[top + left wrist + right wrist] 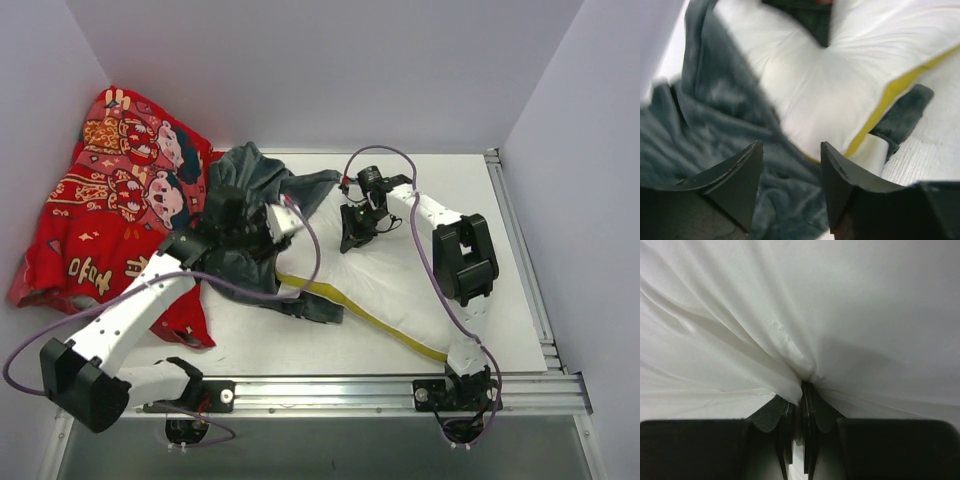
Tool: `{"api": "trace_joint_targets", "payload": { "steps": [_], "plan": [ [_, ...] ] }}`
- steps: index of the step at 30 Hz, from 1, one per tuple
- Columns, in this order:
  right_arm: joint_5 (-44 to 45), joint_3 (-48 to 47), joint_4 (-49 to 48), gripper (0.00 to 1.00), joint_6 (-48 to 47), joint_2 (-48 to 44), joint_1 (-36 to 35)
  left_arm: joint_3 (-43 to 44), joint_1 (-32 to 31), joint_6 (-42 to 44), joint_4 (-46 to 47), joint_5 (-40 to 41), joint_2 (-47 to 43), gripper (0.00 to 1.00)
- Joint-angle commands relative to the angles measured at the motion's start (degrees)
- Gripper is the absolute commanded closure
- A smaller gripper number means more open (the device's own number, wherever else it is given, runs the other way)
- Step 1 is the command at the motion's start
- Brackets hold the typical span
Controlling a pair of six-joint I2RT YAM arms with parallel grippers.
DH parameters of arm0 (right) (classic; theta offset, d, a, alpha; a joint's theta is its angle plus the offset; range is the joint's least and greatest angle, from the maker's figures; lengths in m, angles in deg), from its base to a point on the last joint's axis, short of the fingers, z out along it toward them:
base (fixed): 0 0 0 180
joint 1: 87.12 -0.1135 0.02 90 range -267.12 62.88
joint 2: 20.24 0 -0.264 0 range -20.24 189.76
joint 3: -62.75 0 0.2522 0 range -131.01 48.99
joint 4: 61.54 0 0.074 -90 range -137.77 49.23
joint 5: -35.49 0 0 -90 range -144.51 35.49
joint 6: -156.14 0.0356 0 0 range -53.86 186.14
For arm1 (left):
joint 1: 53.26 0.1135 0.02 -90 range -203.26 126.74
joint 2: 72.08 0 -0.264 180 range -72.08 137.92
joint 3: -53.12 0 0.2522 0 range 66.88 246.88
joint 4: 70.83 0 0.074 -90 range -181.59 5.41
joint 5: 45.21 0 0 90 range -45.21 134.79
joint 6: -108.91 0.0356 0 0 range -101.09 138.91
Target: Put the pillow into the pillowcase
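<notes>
The pillow is pinched in the right tool; the left tool is released, empty; the pillowcase is judged barely drawn on.

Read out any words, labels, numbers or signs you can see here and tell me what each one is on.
Nothing here can be read for certain.
On the red printed cloth with cartoon figures: pale yellow marks near its lower edge, possibly characters, too small and blurred to read.
On the soft white pillow with a yellow band and the plush grey-blue pillowcase: no lettering visible.
</notes>
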Motion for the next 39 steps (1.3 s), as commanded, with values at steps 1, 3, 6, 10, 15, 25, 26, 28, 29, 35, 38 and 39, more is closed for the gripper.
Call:
{"api": "trace_joint_targets", "payload": {
  "steps": [1,3,6,10,15,25,26,28,29,35,38,39],
  "plan": [
    [1.24,2.65,5.52,1.0,-1.66,-0.19,-0.27,3.07,9.29,-26.07,-7.65,0.64,4.71,0.41],
    [1.58,2.74,5.6,1.0,-1.92,-0.28,-0.45,2.45,12.02,-29.42,-7.84,0.54,7.0,0.4],
    [2.29,3.09,5.6,1.0,-2.45,-0.46,-0.45,1.75,13.87,-30.66,-7.05,-2.71,9.55,0.41],
    [1.85,3.44,5.78,1.0,-2.62,-0.72,-0.45,0.7,15.36,-31.18,-5.55,-5.7,12.89,0.43],
    [1.85,3.44,6.04,1.0,-3.24,-1.16,-0.45,-0.8,15.98,-33.38,-1.17,-7.46,16.84,0.44],
    [0.97,3.79,6.13,1.0,-3.77,-1.42,-0.27,3.33,16.68,-34.44,1.31,-16.94,20.64,1.0],
    [0.88,3.62,6.13,1.0,-3.59,-1.51,-0.27,4.03,16.68,-34.53,0.96,-19.48,19.76,1.0],
    [-0.08,3.18,5.96,1.0,-2.89,-1.34,-0.27,6.74,15.99,-35.74,-0.01,-23.09,16.87,1.0],
    [-0.34,2.91,5.78,1.0,-2.45,-1.33,-0.27,7.72,15.37,-36.37,-0.19,-25.89,16.15,1.0],
    [-1.75,1.51,4.37,1.0,0.88,-1.86,-0.45,9.58,6.06,-41.98,-0.37,-29.87,15.53,1.0],
    [-7.1,1.94,3.5,1.0,3.43,-3.26,0.34,3.89,4.91,-45.76,4.54,-28.12,16.06,1.0],
    [-9.12,2.73,1.93,1.0,4.22,-4.83,0.61,2.64,4.99,-46.3,7.08,-26.98,16.41,1.0]
  ]
}}
